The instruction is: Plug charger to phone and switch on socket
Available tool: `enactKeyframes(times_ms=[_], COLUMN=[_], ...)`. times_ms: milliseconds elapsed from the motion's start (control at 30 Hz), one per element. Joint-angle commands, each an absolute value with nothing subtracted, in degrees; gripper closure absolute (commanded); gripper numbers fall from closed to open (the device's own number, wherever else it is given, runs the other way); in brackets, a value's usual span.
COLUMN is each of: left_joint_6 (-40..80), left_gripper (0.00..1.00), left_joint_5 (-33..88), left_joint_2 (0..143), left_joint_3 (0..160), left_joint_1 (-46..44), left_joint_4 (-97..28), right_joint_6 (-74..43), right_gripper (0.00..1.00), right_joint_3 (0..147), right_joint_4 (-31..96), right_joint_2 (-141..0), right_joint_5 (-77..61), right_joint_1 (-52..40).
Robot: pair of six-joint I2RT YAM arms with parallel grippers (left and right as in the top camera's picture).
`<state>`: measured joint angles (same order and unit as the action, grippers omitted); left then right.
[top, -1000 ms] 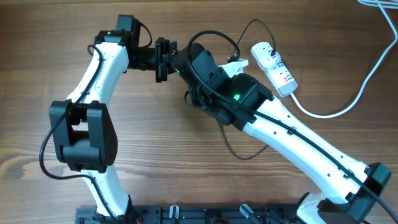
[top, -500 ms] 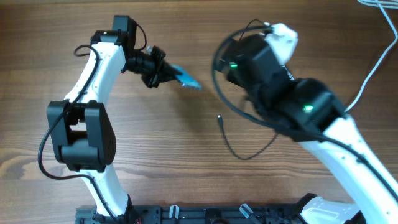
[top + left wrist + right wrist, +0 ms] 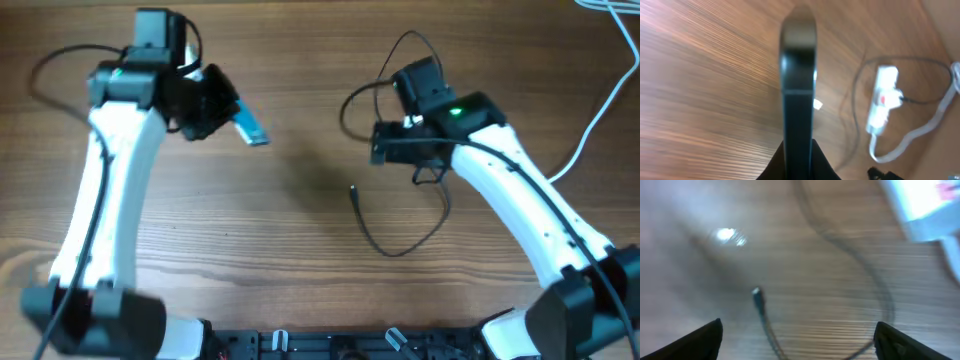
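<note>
— While you've got the better angle, which arm has the phone (image 3: 254,130)?

— Left one. The left pincer (image 3: 230,115) is clamped on one end of it, over the far left part of the counter (image 3: 300,290). From above, the teal screen shows, tilted. On the left wrist camera the phone is only a dark slab seen edge-on, sticking straight out from between the fingers (image 3: 774,167).

— And the charger (image 3: 400,250)?

— Lying loose on the counter in a wide loop. Its connector tip (image 3: 354,190) rests on the wood roughly midway between the two arms, well apart from the phone.

— What's the right pincer (image 3: 797,330) doing?

— It hangs over the cable with its jaws spread wide and nothing between them. That wrist picture is blurred, but I can make out the tip lying below, with bare wood to either side.

— Can you see the socket (image 3: 883,100)?

— Not from overhead, because the right arm covers it. The left wrist camera catches it at the far side of the counter: white, with a red mark, and the thick white cord (image 3: 910,137) curling away from it. I can't tell from here whether its switch is on.
</note>
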<state>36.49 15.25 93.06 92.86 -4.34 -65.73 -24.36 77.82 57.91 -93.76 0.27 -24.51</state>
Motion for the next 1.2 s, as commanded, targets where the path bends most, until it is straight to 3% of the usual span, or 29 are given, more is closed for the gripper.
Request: enactKeyframes(times_ms=[0,67,233,300,600,933,1033,1167], left_joint_6=[36.9,36.9,38.4,38.4,39.5,39.5,39.5,39.5], left_gripper=[0.96,0.96,0.96,0.96,0.96,0.96,0.96,0.96], left_joint_5=[-2.7,-4.1,-4.2,-4.2,-4.0,-3.9,-3.9,-3.9], left_joint_2=[91.0,91.6,91.9,91.9,91.9,91.9,91.9,91.9], left_joint_3=[93.7,93.6,93.6,93.6,93.6,93.6,93.6,93.6], left_joint_1=[-4.1,-4.1,-3.9,-3.9,-4.0,-4.0,-4.0,-4.0], left_joint_4=[-69.9,-71.9,-72.9,-72.9,-72.1,-71.5,-71.6,-71.6], right_joint_6=[-18.1,-18.1,-18.0,-18.1,-19.7,-22.7,-22.7,-22.7], right_gripper=[0.18,0.41,0.44,0.54,0.61,0.64,0.70,0.71], right_joint_3=[75.9,75.0,70.4,69.6,69.6,66.8,66.8,66.7], right_joint_4=[56.9,56.8,51.6,50.5,48.0,44.4,43.6,43.7], right_joint_2=[-95.8,-97.1,-100.6,-102.4,-110.7,-111.2,-111.2,-111.2], right_joint_5=[-6.1,-5.9,-5.6,-5.7,-4.6,-0.9,-0.9,-1.5], right_joint_1=[-27.5,-29.2,-31.9,-32.0,-34.9,-36.3,-36.3,-36.4])
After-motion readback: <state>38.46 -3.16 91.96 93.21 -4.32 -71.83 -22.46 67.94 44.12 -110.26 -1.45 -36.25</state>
